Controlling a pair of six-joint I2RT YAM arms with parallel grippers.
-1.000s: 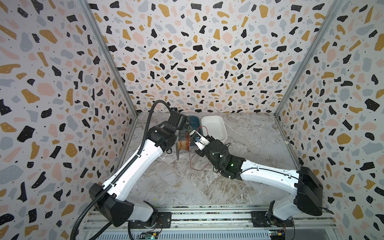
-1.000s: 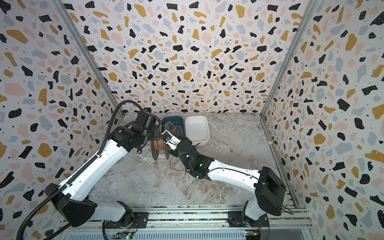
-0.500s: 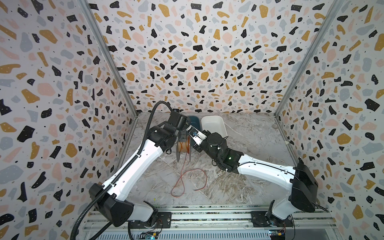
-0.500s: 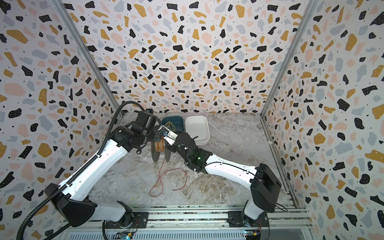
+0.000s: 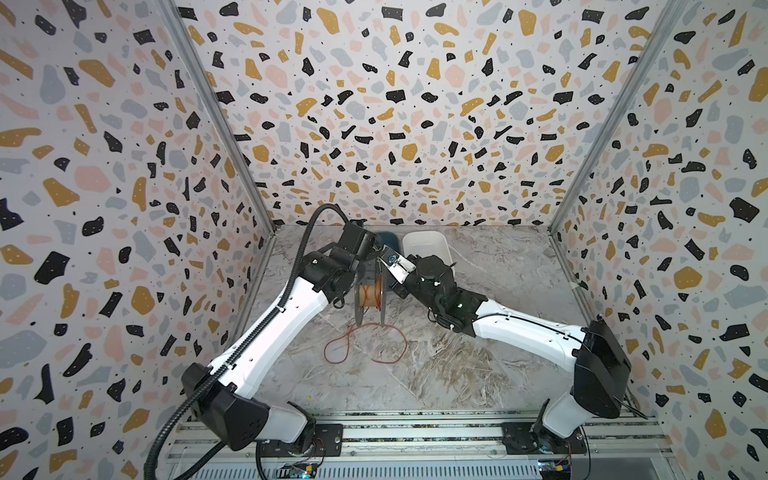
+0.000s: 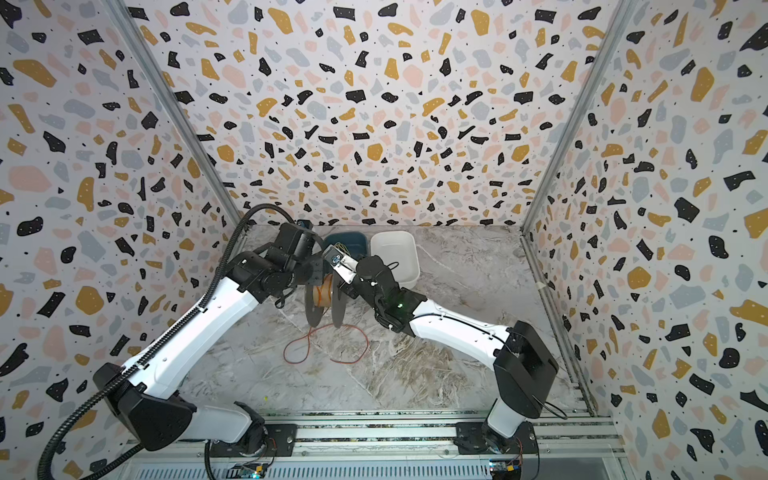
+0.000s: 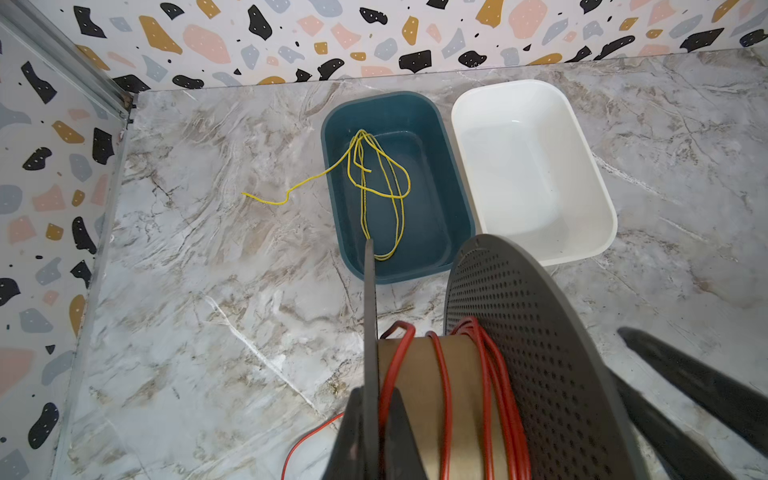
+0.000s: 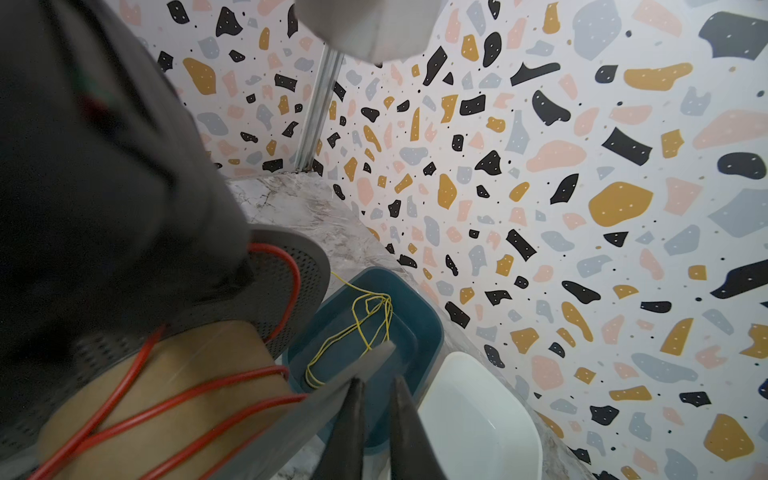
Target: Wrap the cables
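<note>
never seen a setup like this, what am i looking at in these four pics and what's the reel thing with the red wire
Two white-and-black robot arms, left arm and right arm, stand in a speckled booth, each with a two-fingered gripper. The two wide pictures come from one twin camera overhead, so they look nearly alike; the two close ones come from wrist cameras. On the marble-look table are a teal bin with thin yellow wire and an empty white bin. Between the grippers is a spool with red cable partly wound on it; the rest lies loose on the table. The left gripper is shut on one spool disc. The right gripper is at the other disc's rim; whether it grips I cannot tell.
</note>
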